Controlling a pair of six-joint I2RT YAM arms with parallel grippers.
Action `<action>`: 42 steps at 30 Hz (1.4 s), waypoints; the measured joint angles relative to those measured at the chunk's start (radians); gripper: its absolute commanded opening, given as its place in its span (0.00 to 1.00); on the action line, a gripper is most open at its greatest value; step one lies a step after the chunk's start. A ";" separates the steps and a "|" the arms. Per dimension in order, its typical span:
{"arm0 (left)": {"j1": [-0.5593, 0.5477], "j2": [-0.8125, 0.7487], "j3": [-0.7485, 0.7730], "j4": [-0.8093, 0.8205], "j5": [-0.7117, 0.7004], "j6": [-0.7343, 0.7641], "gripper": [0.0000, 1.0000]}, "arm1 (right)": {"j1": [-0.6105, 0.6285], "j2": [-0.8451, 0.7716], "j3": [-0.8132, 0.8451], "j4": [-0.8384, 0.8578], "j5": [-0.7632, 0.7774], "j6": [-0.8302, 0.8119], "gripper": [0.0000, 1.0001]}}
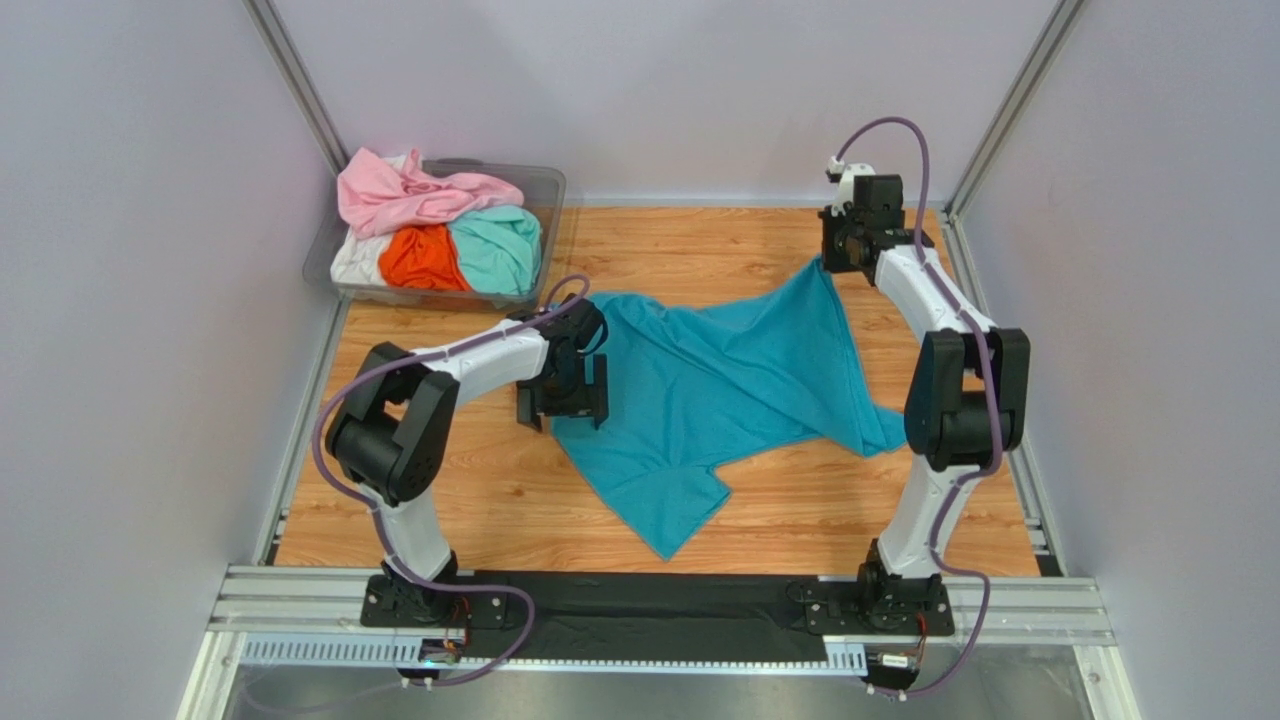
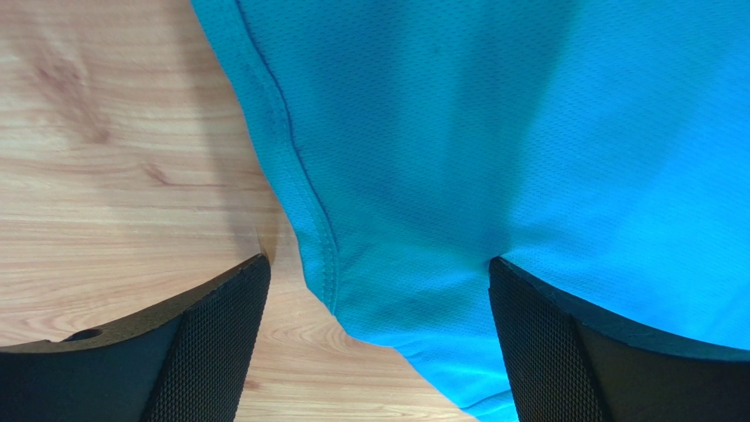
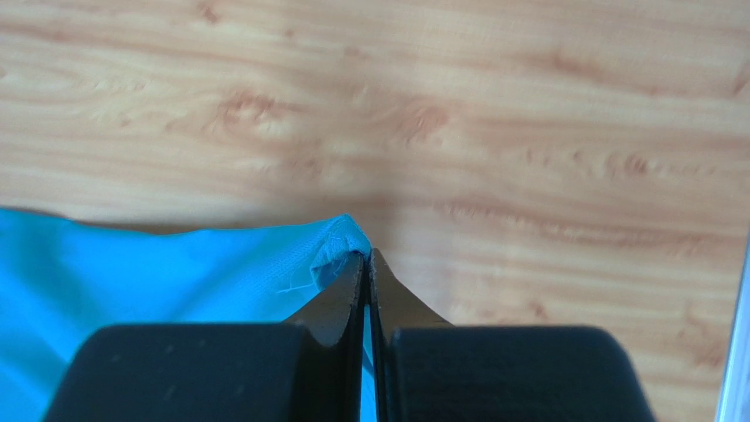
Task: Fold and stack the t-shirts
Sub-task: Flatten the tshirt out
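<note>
Teal t-shirt (image 1: 721,375) lies skewed and rumpled mid-table (image 1: 481,503), not flat. One corner is drawn out toward the far right.

Right gripper (image 3: 368,264) is fully closed, pinching only the tip of that corner, with very little fabric between the pads. Left gripper (image 2: 378,294) is spread wide, holds nothing, and hovers low over the shirt's left hem (image 2: 304,202), one finger above bare wood, the other above cloth.

Risks:
- Right pinch is shallow. A pull against the cloth's drag on the wood likely slips the corner out, and the spread collapses.
- Left jaws straddle the edge. Closing from here may catch only the hem roll or bunch two layers, which gives a twisted grab and a crooked fold line.
- Shirt is tensioned on a diagonal, with a loose flap toward the front. Pulling on unmatched corners likely drags wrinkles in instead of flattening.
- If the left arm drops too far, its fingers jam into the table.
- Pink shirt (image 1: 406,188), orange shirt (image 1: 421,258) and mint shirt (image 1: 499,248) sit heaped in the clear tub (image 1: 549,188) at far left. Its near corner is near the left wrist, so a wide swing could clip it.
</note>
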 measured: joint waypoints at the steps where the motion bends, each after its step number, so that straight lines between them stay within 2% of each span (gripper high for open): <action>1: 0.002 0.010 0.011 -0.008 -0.010 0.004 1.00 | -0.003 0.037 0.036 0.007 -0.001 -0.023 0.00; 11: 0.006 0.031 0.040 -0.050 -0.056 0.013 1.00 | -0.016 0.369 0.398 0.115 0.008 -0.158 0.00; 20: 0.026 0.047 0.076 -0.073 -0.116 0.037 1.00 | -0.016 0.392 0.412 0.196 -0.034 -0.188 0.00; 24: 0.038 0.051 0.085 -0.071 -0.133 0.053 1.00 | -0.016 0.454 0.485 0.246 -0.038 -0.224 0.02; 27: 0.044 0.053 0.087 -0.072 -0.134 0.063 1.00 | -0.016 0.538 0.597 0.248 -0.050 -0.236 0.26; 28: 0.044 0.055 0.089 -0.073 -0.134 0.067 1.00 | -0.015 0.562 0.627 0.246 -0.050 -0.233 0.59; 30: 0.046 0.055 0.098 -0.074 -0.134 0.076 1.00 | -0.014 0.580 0.642 0.233 -0.050 -0.224 0.83; 32: 0.046 0.055 0.109 -0.075 -0.135 0.082 1.00 | -0.014 0.579 0.633 0.219 -0.048 -0.208 0.96; 33: 0.047 0.055 0.116 -0.075 -0.134 0.085 1.00 | -0.013 0.573 0.628 0.217 -0.043 -0.201 1.00; 37: 0.048 0.029 0.135 -0.072 -0.121 0.092 1.00 | -0.011 0.495 0.557 0.162 0.030 -0.141 1.00; 40: 0.047 -0.035 0.133 -0.071 -0.094 0.087 1.00 | -0.011 0.354 0.441 0.096 0.109 -0.069 1.00; 42: 0.035 -0.105 0.116 -0.061 -0.079 0.077 1.00 | -0.012 0.204 0.319 0.059 0.167 0.004 1.00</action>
